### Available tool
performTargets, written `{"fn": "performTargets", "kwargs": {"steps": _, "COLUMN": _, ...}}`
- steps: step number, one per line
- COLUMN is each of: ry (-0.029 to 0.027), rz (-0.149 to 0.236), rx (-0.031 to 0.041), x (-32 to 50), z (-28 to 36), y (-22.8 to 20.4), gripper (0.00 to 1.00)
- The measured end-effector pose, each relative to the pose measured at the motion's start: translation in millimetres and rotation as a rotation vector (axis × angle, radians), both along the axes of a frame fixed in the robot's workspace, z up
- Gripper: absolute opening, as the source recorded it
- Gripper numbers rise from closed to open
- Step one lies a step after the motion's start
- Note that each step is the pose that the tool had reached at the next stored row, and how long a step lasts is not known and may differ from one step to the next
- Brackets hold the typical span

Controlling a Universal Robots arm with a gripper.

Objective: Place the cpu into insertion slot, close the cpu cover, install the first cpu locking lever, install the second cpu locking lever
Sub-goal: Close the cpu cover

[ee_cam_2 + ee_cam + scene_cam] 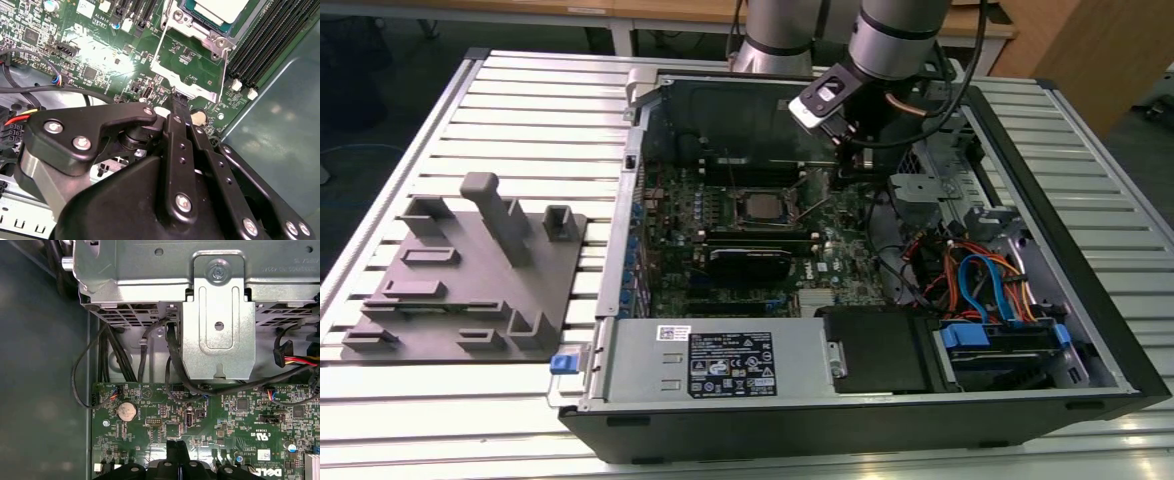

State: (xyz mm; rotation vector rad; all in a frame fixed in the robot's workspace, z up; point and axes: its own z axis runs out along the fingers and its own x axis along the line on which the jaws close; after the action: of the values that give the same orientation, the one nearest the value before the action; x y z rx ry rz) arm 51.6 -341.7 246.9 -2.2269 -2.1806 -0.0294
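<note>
the slatted aluminium desk [520, 100] carries an open black steel computer case [854, 440] with a green motherboard [100, 50] on its floor. the black tool [179, 100] reaches into the case just beside the insertion slot [200, 37], a square socket with a silver metal rim. its fingers are drawn together with no gap showing. i cannot tell whether they pinch anything or only press.

the tips meet the free edge of the cpu cover [195, 85], a thin silver frame plate swung open off the slot, with board showing through its window. the cover looks light, stiff and slightly springy, and slick bare metal. it is best worked at that far edge, away from the hinge.

the cpu [220, 9], a flat silver-topped square chip, lies seated in the slot. it is likely rigid, light and delicate, so load should go on the frame.
</note>
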Motion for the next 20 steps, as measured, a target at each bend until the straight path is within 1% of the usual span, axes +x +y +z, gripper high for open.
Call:
{"fn": "performTargets", "kwargs": {"steps": 10, "ry": 0.0, "rz": 0.0, "rx": 0.0001, "x": -1.7, "z": 0.0, "y": 0.0, "gripper": 0.11}}
{"fn": "performTargets", "kwargs": {"steps": 12, "ry": 0.0, "rz": 0.0, "rx": 0.0, "x": -11.2, "z": 0.0, "y": 0.0, "gripper": 0.11}}
{"fn": "performTargets", "kwargs": {"steps": 20, "ry": 0.0, "rz": 0.0, "rx": 0.0, "x": -12.7, "z": -0.1, "y": 0.0, "gripper": 0.11}}
